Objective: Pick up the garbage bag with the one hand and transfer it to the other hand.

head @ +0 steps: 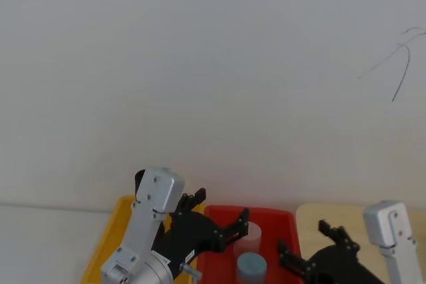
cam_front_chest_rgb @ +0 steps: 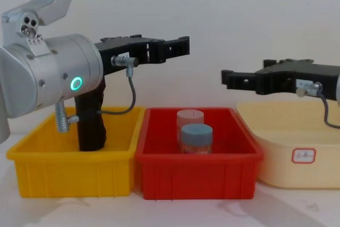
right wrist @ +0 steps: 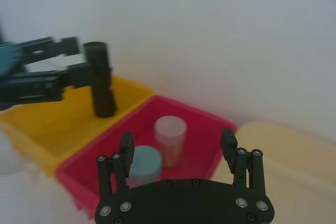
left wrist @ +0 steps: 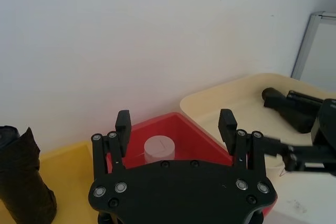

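The garbage bag (cam_front_chest_rgb: 91,123) is a black roll standing upright in the yellow bin (cam_front_chest_rgb: 69,176), partly hidden behind my left arm. It also shows in the left wrist view (left wrist: 21,177) and the right wrist view (right wrist: 101,80). My left gripper (cam_front_chest_rgb: 178,46) is open and holds nothing. It hangs well above the bins, past the bag and over the red bin (cam_front_chest_rgb: 196,176). My right gripper (cam_front_chest_rgb: 229,78) is open too, pointing left above the seam between the red bin and the cream bin (cam_front_chest_rgb: 276,168). A gap separates the two grippers.
Inside the red bin stand a pink-lidded jar (cam_front_chest_rgb: 189,118) and, in front of it, a blue-lidded jar (cam_front_chest_rgb: 196,136). The three bins sit side by side against a white wall. The cream bin carries a small label (cam_front_chest_rgb: 303,155).
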`<state>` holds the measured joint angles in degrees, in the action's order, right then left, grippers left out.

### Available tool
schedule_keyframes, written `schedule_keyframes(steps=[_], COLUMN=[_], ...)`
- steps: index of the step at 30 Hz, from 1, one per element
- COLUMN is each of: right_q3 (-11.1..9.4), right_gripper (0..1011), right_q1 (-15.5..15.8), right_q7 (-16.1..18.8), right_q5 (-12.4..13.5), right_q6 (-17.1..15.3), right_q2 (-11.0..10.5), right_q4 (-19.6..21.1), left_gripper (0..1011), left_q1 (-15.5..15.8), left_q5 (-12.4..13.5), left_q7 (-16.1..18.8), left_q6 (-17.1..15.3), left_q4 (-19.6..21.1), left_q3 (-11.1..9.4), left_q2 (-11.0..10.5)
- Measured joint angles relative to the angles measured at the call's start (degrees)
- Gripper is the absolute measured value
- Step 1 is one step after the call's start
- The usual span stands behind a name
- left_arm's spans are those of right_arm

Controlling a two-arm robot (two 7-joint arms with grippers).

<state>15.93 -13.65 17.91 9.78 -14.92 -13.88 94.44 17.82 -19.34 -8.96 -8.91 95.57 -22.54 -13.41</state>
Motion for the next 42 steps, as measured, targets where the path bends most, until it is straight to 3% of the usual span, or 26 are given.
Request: schedule_keyframes(steps=[8,17,42], right_q3=[2.9,5.7,8.8], right_gripper=[1000,999,1000], right_q1=[-1.3,-2.8,-7.2], right_q7=[4.4,6.4,6.2], right_q5=[0.5,0.1,-0.8], right_q6=[-2.2,-3.0,-2.8], right_q2=[-1.6,-2.3,-1.3], right_q4=[0.2,-1.9,-9.4], left_gripper=[1002,1002,1001], left_q1=[-0.2,-0.3,-0.3], left_q5=[0.0,0.1,0.1], left_q7=[0.2,0.3,0.4], left_q6=[0.0,-0.1,-0.1], left_q4=[0.1,0.2,0.3], left_q3=[0.1,0.2,0.2], left_q2=[-0.1,-0.1,-0.1])
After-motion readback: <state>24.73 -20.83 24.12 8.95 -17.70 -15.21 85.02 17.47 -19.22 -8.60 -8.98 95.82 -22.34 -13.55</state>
